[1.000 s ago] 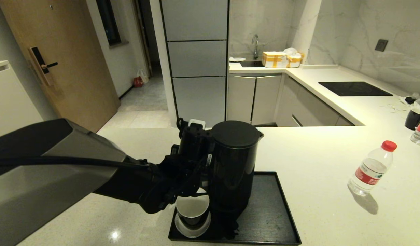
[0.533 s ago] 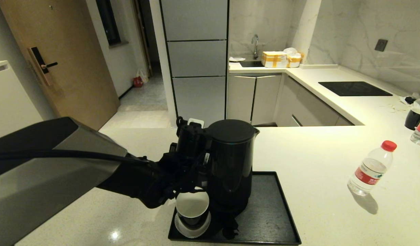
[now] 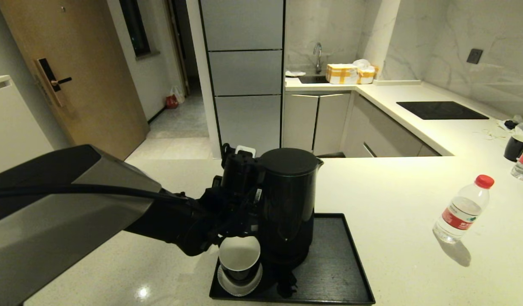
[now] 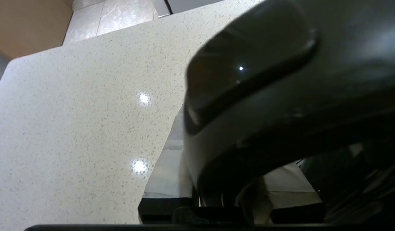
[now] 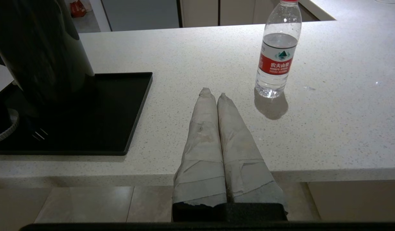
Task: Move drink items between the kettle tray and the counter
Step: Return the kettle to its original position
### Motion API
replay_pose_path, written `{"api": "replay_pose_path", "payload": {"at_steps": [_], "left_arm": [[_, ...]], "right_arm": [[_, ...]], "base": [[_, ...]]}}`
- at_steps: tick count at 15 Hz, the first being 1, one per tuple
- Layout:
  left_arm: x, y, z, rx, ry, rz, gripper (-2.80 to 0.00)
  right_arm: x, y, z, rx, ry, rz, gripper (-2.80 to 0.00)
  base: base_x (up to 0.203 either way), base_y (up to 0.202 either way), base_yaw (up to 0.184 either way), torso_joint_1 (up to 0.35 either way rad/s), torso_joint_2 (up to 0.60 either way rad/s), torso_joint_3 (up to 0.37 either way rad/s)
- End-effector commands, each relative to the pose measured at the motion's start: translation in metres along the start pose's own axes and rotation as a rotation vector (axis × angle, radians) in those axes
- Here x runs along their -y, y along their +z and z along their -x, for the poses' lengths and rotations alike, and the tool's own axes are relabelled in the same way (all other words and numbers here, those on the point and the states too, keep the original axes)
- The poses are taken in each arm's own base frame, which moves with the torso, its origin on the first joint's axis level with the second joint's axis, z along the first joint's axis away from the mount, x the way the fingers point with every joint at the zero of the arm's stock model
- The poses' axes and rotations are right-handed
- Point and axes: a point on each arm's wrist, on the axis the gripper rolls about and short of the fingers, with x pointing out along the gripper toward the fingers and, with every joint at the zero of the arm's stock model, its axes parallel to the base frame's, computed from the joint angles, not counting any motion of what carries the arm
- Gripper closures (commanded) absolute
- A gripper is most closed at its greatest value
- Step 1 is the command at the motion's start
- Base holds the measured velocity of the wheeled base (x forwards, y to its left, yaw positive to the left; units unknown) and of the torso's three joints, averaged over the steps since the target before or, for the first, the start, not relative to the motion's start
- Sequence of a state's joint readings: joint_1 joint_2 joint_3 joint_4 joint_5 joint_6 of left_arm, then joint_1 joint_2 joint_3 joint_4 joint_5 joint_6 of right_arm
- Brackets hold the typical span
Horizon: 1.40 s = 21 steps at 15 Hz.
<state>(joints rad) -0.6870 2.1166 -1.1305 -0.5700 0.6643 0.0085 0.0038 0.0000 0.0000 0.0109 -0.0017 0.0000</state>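
Kettle [image 3: 289,199], tall and black, stands above the kettle tray [image 3: 342,272] on the bench [image 3: 397,199]. My left gripper [image 3: 248,199] is at its handle side; those jaws are clamped on the handle. My right gripper [image 5: 213,93] hovers at the bench's near edge, jaws pressed together, empty. Water bottle [image 3: 463,210] stands well apart to the right. Cup [image 3: 239,259] sits on its saucer [image 3: 240,284] in the tray.

Your counter [image 3: 393,204], pale speckled stone, carries: black tray [image 3: 338,272] near its front edge; water bottle [image 3: 463,208] upright, well apart to the tray's right; black cooktop panel [image 3: 440,110] at the back; second cup [image 3: 515,147] far right
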Motion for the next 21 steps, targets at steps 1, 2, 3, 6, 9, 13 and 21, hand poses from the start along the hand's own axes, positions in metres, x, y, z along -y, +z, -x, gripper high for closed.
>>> {"api": "replay_pose_path", "payload": {"at_steps": [1,2,3,6,9,13,21], "left_arm": [[-0.003,0.007,0.004,0.022,0.005,0.013,0.0],[-0.004,0.006,0.006,0.021,0.004,0.008,0.0],[-0.005,0.007,0.007,0.023,0.003,0.009,0.0],[-0.004,-0.002,0.012,-0.002,-0.006,-0.015,0.0],[0.001,-0.01,0.013,-0.018,-0.02,-0.029,0.0],[0.016,-0.022,0.013,-0.04,-0.048,-0.062,0.0],[0.028,-0.031,0.013,-0.003,-0.098,-0.059,0.0]], "right_arm": [[0.0,-0.001,0.0,-0.003,-0.001,0.0,0.0],[0.0,-0.001,0.0,-0.003,0.001,0.0,0.0],[0.0,-0.001,0.0,-0.003,0.0,0.0,0.0],[0.0,-0.001,0.0,-0.003,0.001,0.0,0.0],[0.0,-0.001,0.0,-0.003,-0.001,0.0,0.0],[0.0,-0.001,0.0,-0.003,-0.001,0.0,0.0],[0.0,-0.001,0.0,-0.003,0.0,0.0,0.0]], "base": [[0.0,0.0,0.0,0.0,0.0,0.0],[0.0,0.0,0.0,0.0,0.0,0.0],[0.0,0.0,0.0,0.0,0.0,0.0],[0.0,0.0,0.0,0.0,0.0,0.0],[0.0,0.0,0.0,0.0,0.0,0.0],[0.0,0.0,0.0,0.0,0.0,0.0],[0.0,0.0,0.0,0.0,0.0,0.0]]}}
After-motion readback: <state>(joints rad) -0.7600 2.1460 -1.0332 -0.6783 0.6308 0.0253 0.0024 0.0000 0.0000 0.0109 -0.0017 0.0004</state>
